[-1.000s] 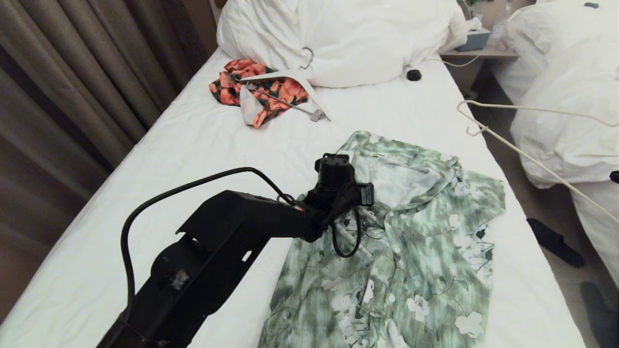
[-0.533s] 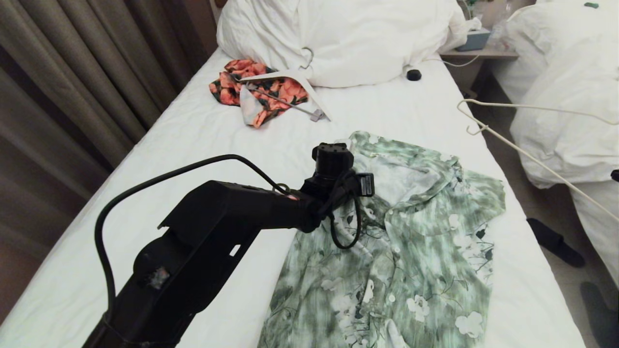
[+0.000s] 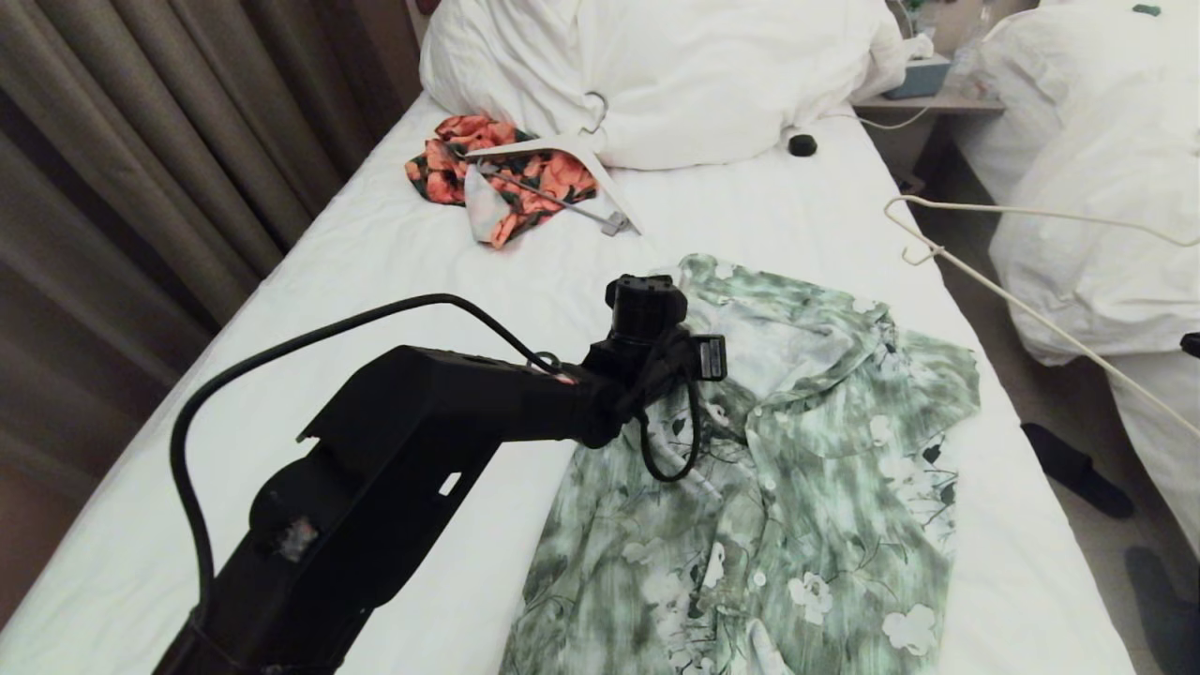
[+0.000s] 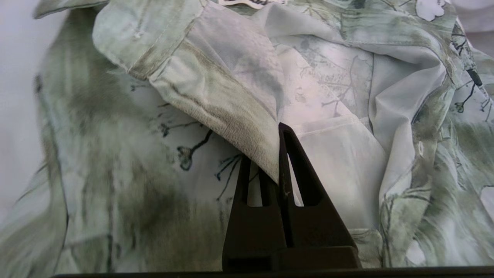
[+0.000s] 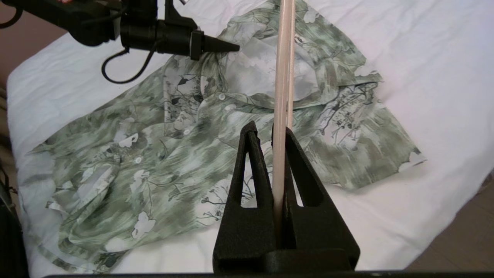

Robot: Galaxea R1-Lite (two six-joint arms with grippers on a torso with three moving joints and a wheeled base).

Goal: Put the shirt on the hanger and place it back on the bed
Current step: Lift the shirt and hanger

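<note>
Both grippers clamped, left gripper [image 4: 278, 154] newly (shirt [image 3: 797, 450]).

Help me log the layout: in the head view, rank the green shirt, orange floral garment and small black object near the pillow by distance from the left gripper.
1. Shirt: pinched at its collar by the left gripper.
2. Orange floral garment: farther up the bed, toward the curtain side.
3. Small black object: by the pillow, farthest.

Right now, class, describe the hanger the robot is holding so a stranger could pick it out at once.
Start at the big white bed with the green flowered shirt spread on it. Off its right edge, the right gripper holds a hanger in the air. It is thin, cream and bare, unlike the thick white hanger lying on the orange garment near the pillows.
</note>
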